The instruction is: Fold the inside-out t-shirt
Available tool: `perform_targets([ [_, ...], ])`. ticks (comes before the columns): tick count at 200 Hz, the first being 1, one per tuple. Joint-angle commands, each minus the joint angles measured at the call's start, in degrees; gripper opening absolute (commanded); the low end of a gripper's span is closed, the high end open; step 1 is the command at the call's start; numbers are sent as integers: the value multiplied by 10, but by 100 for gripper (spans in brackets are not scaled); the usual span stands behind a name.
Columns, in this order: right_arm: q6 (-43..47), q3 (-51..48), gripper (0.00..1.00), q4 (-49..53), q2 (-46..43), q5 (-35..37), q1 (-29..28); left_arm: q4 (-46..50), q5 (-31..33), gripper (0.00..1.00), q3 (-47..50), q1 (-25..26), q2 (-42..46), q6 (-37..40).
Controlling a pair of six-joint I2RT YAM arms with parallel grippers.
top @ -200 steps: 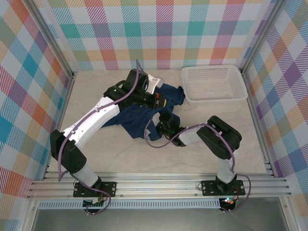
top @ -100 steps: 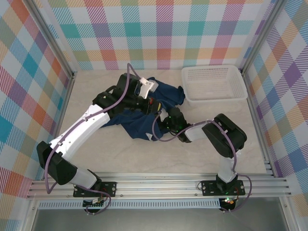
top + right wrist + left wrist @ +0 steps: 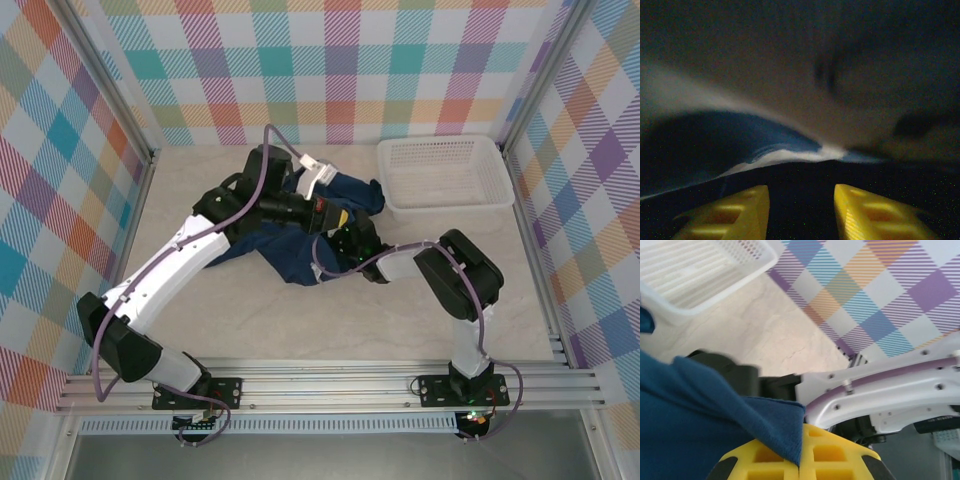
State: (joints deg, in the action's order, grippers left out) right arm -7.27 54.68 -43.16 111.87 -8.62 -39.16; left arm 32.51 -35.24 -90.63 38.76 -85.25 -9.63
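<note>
The dark navy t-shirt [image 3: 288, 255] lies crumpled in the middle of the table, one part lifted toward the back right. My left gripper [image 3: 338, 214] is shut on a fold of it. In the left wrist view the blue cloth [image 3: 715, 430] comes out pinched between the closed yellow fingers [image 3: 840, 455]. My right gripper [image 3: 349, 243] is pushed low into the shirt's right edge, just in front of the left one. Its yellow fingers [image 3: 875, 215] stand apart over dark cloth [image 3: 800, 190], and a pale strip of blue fabric [image 3: 785, 155] shows ahead in the gloom.
A white slatted basket [image 3: 445, 170] stands at the back right, close to the shirt's far corner, and its rim [image 3: 720, 295] shows in the left wrist view. The right arm's white link [image 3: 880, 385] passes close by the left gripper. Checkered walls enclose the table.
The left gripper has risen a little with the cloth still pinched. The right gripper has moved toward the back into the shirt, and its jaws have widened.
</note>
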Motion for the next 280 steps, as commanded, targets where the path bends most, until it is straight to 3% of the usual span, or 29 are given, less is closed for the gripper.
perform_targets([
  [1,-26,30,41,52,15,28,-8,-28,-39,0,-41,24,-11,-5],
  [71,-127,43,46,170,22,110,-7,-42,-56,0,-38,32,29,6],
  [111,-140,12,48,207,-21,105,15,-33,10,0,49,32,108,29],
  [161,-93,-41,51,178,-91,8,35,-3,148,0,118,19,164,33],
  [212,-118,8,51,240,-59,49,26,-65,18,0,88,22,139,2],
  [280,-146,52,58,323,-13,136,-15,-55,-3,0,-67,55,51,6],
])
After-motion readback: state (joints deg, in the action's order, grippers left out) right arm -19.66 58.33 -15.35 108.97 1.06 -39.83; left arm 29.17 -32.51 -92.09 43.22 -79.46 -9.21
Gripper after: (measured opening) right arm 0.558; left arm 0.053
